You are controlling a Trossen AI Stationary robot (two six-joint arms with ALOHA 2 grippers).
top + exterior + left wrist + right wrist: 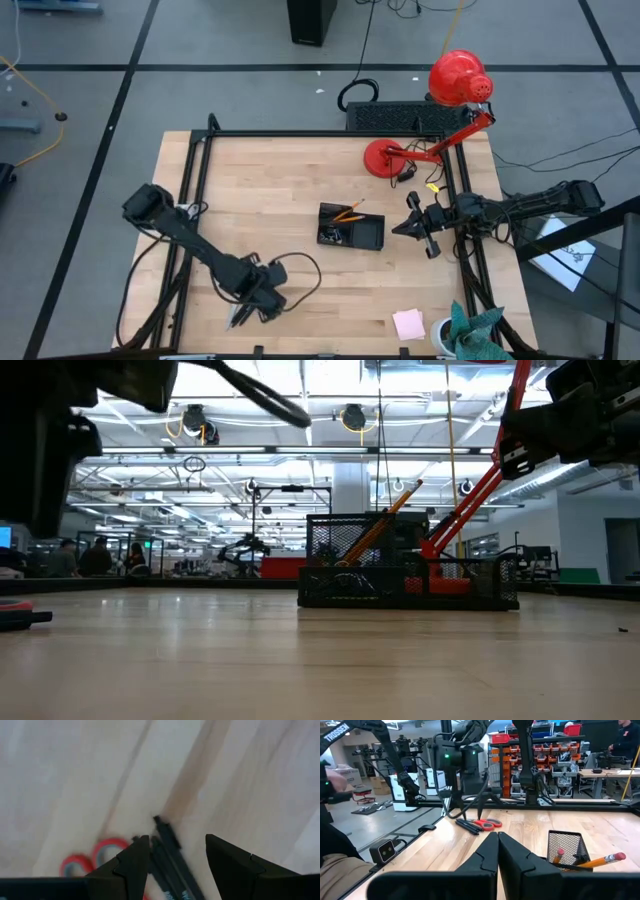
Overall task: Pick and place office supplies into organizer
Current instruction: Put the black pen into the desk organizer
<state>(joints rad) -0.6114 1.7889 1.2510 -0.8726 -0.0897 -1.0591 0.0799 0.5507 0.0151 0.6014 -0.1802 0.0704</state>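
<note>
1. Three black pens (172, 860) are seen lying side by side directly under the left gripper (177, 857), beside the red-handled scissors (97, 856).
2. Their long axis is crossed by the spread, empty fingers.
3. The mesh organizer (351, 227) is placed well apart, nearer the clenched right gripper (412, 224).

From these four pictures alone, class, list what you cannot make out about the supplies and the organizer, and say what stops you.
- Organizer, high view: small items in its compartments too small to name beside the orange pencils.
- Scissors, left wrist view: blurred, partly behind the open left gripper; blades unseen.
- Black pens: blurred, cut off at the edge.
- Pink sticky-note pad: seen only from above.
- Right gripper, shut, hides part of the table.
</note>
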